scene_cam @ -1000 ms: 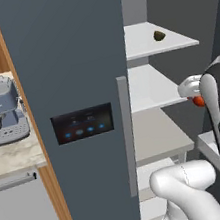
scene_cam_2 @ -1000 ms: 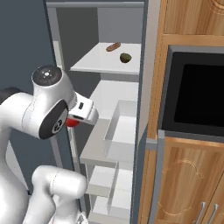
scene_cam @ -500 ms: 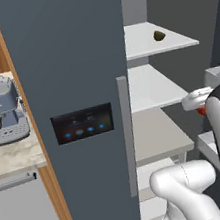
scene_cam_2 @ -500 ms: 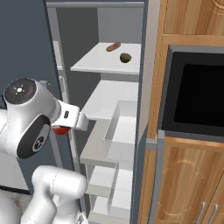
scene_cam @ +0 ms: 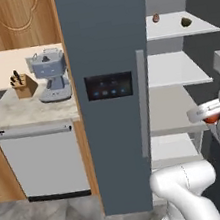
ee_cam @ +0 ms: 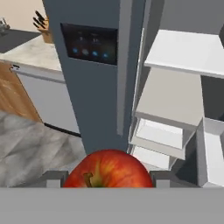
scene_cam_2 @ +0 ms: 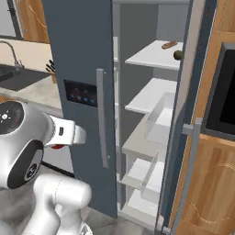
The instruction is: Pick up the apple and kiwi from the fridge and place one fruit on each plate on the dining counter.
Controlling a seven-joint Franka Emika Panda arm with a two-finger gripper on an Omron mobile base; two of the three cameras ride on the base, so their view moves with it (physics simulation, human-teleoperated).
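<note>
Small round red apple (ee_cam: 109, 169) clamped between jaws of gripper (ee_cam: 107, 180), held clear of tall slate-blue fridge (scene_cam: 112, 81). Dark oval kiwi (scene_cam: 186, 21) on top white shelf (scene_cam: 179, 27), near brown sausage-like stick (scene_cam_2: 169, 44).

Risks, judged: wide swing could knock apple against open fridge door edge; rounded fruit may slip from narrow pinch during drive toward plates.

Versus earlier: base backed off and turned, whole scene shifted; arm withdrawn from shelves, apple out of fridge.

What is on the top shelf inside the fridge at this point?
On the top shelf of the fridge lie the kiwi and a reddish-brown stick. The shelf's rear corner sits behind the door edge, unseen. The apple is in the gripper.
</note>
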